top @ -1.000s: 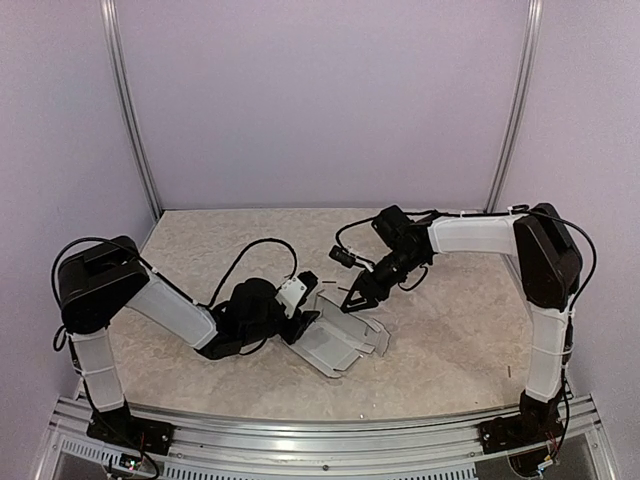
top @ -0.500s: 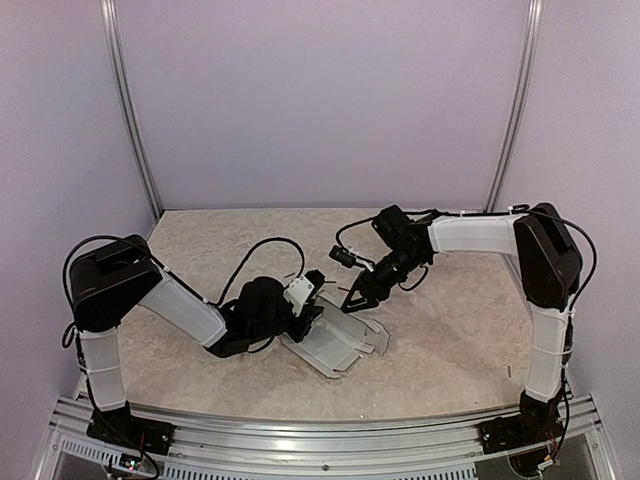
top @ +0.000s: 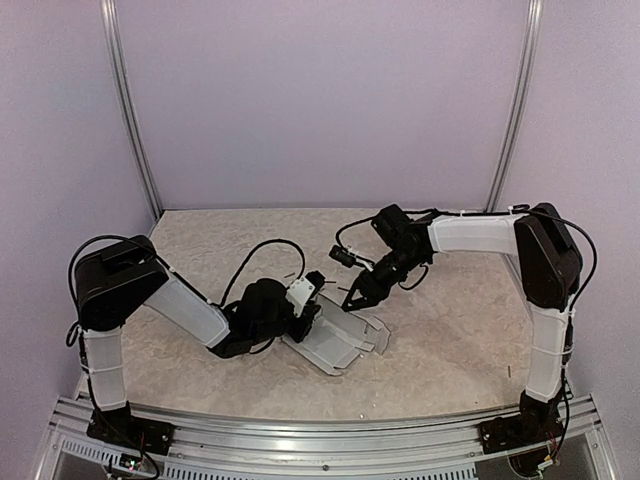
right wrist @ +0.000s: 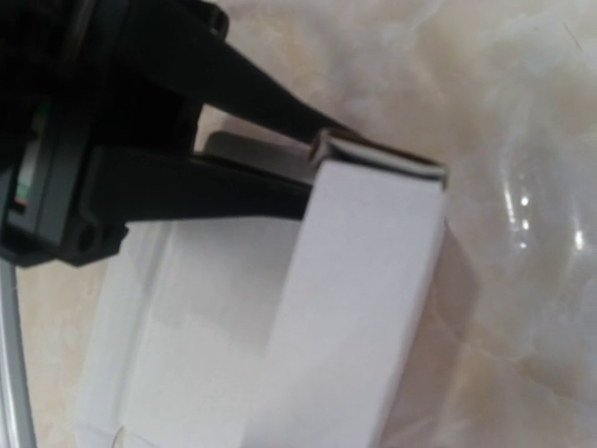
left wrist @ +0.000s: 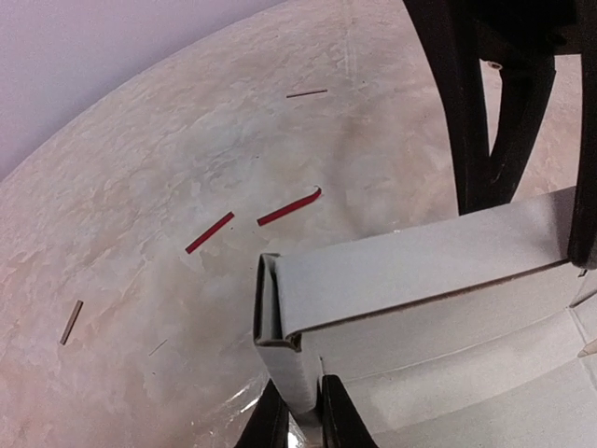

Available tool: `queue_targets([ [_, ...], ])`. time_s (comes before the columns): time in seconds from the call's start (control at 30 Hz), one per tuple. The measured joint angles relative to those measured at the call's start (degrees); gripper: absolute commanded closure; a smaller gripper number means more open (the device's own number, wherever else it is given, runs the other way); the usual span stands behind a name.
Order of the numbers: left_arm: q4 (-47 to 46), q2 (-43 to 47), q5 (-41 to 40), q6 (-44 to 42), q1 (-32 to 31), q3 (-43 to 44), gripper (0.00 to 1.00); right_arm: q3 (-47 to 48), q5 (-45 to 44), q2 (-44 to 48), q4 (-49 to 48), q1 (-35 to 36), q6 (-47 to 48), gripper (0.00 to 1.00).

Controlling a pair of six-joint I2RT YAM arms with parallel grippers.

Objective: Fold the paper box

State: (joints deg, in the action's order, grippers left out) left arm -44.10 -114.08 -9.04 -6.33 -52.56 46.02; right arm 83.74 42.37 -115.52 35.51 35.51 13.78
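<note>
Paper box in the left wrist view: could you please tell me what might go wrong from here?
1. The left gripper pinches only one folded corner of the paper box; the thin card could crumple or slip out there.
2. The right gripper sits at the same raised wall's far end; if the arms pull apart, the wall might buckle or tear.
3. The rest of the box lies loose on the table and may slide.

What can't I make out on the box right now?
- Top external: the paper box, left edge hidden under the left pincer.
- Left wrist: its right side, cut off by the frame edge.
- Right wrist: whether the right pincer grips the box; close-up is blurred and dark.
</note>
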Motion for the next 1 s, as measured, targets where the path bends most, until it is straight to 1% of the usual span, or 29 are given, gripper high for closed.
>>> queue_targets([
  [0.2, 0.0, -0.7, -0.6, 0.1, 0.0, 1.0, 0.89, 0.1, -1.6, 0.0, 0.0, 0.4, 0.0, 0.63],
  [0.43, 0.0, -0.8, -0.7, 0.0, 0.0, 1.2, 0.88, 2.0, -1.5, 0.0, 1.9, 0.0, 0.3, 0.52],
  [0.5, 0.0, -0.7, -0.4, 0.0, 0.0, 1.2, 0.88, 3.0, -0.6, 0.1, 2.8, -0.6, 0.4, 0.50],
  [0.73, 2.9, 2.5, -0.3, -0.6, 0.0, 0.6, 0.88, 3.0, 0.9, 2.5, 4.7, -4.4, 0.8, 0.50],
  [1.0, 4.1, 3.0, -0.6, -0.6, 0.0, 0.6, 0.88, -0.4, 1.2, 2.8, 8.3, -4.6, 3.7, 0.46],
])
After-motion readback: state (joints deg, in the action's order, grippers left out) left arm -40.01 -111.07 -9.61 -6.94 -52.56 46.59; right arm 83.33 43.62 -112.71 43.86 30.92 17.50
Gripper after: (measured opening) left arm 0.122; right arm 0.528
